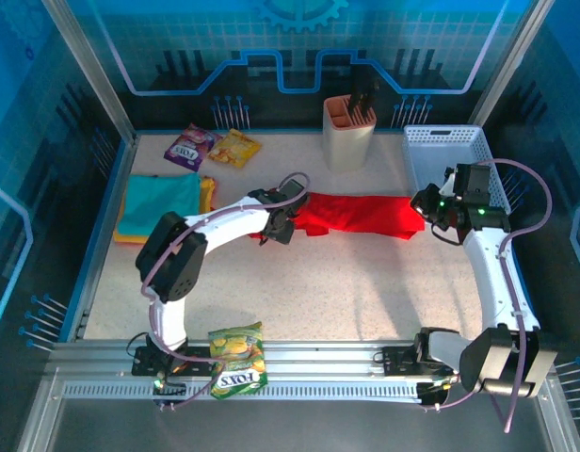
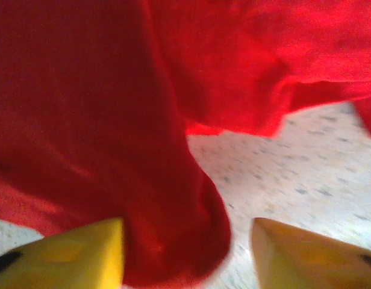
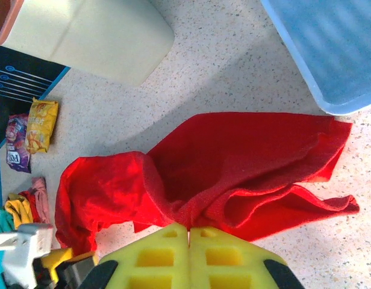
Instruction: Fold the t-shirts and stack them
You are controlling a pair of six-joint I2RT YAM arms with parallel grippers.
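Nearest, at the front rail, just a snack packet [image 1: 238,358], no part of the job. Further in, on the mid worktop [image 1: 365,292], the red t-shirt [image 1: 361,215]: stretched left to right in a rumpled band, not folded yet. At its left end, the left gripper [image 1: 279,224]: half open, with a hanging fold of red cloth between the fingers [image 2: 65,253] but not pinched. At its right end, the right gripper [image 1: 429,209]: closed tight, fingers [image 3: 227,256] pressed together, seemingly nipping the cloth's edge. Beyond, at the far left, the teal t-shirt [image 1: 160,200], folded flat on top of the orange-yellow t-shirt [image 1: 207,193]. By the look of it, more than two folded and stacked, one to go. Left to do: spread the red one, fold it, set it on that pile.
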